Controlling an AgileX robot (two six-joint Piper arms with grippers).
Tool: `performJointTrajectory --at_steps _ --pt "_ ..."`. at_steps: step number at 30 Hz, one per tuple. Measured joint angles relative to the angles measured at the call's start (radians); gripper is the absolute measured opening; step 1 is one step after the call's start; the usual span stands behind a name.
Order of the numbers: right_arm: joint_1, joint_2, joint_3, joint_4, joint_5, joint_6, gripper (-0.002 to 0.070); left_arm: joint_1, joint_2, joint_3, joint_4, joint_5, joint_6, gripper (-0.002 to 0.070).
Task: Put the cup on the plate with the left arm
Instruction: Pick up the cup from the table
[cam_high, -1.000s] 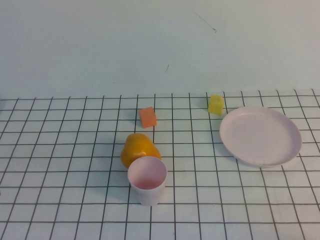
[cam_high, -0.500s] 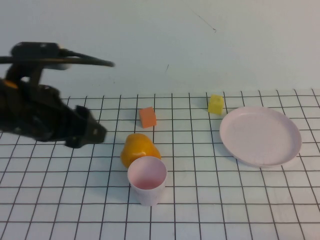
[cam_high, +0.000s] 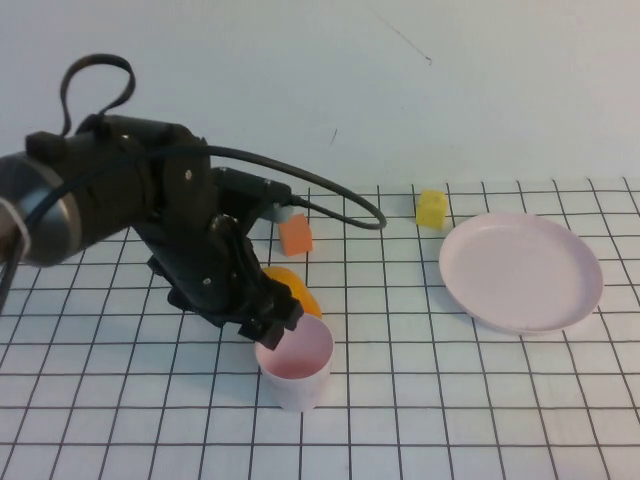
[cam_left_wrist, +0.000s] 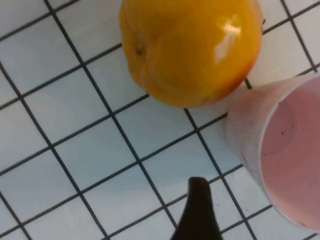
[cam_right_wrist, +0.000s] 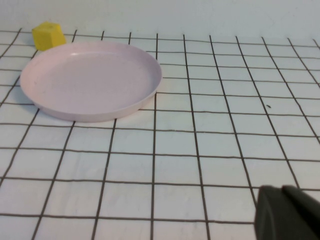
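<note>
The pale pink cup (cam_high: 295, 362) stands upright at the front middle of the table, against the orange pear (cam_high: 298, 290) behind it. My left gripper (cam_high: 274, 328) is open, low at the cup's left rim. In the left wrist view one black finger (cam_left_wrist: 198, 207) shows above the table beside the cup (cam_left_wrist: 280, 165), with the pear (cam_left_wrist: 190, 47) beyond; the other finger is out of view. The pink plate (cam_high: 521, 271) lies bare at the right. My right gripper (cam_right_wrist: 286, 212) is shut, low over the table near the plate (cam_right_wrist: 90, 80); it is not in the high view.
An orange cube (cam_high: 295, 234) sits behind the pear. A yellow cube (cam_high: 432, 208) sits by the plate's far left rim, also in the right wrist view (cam_right_wrist: 48, 35). A black cable (cam_high: 330, 195) loops from the left arm over the table.
The left arm has come in from the left and dropped to the cup's left rim. Cup, pear and plate have not moved.
</note>
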Motion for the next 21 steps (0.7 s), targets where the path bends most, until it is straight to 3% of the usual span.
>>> performJointTrajectory --at_steps 8,11,13,15,17,21 --pt "0.0 0.0 0.0 0.0 0.0 0.0 -0.0002 0.0 0.13 -0.008 0.0 -0.033 -0.01 0.0462" --pt "0.0 0.0 0.0 0.0 0.0 0.0 -0.0002 0.0 0.154 -0.008 0.0 -0.042 -0.011 0.0345" --pt "0.0 0.0 0.0 0.0 0.0 0.0 -0.0002 0.0 0.158 -0.013 0.0 -0.044 -0.011 0.019" --pt "0.0 0.0 0.0 0.0 0.0 0.0 -0.0002 0.0 0.158 -0.024 -0.003 -0.039 -0.011 0.009" --pt "0.0 0.0 0.0 0.0 0.0 0.0 -0.0002 0.0 0.158 -0.052 -0.036 -0.028 0.005 0.0039" --pt "0.0 0.0 0.0 0.0 0.0 0.0 -0.0002 -0.015 0.16 -0.138 -0.115 -0.003 0.049 0.0012"
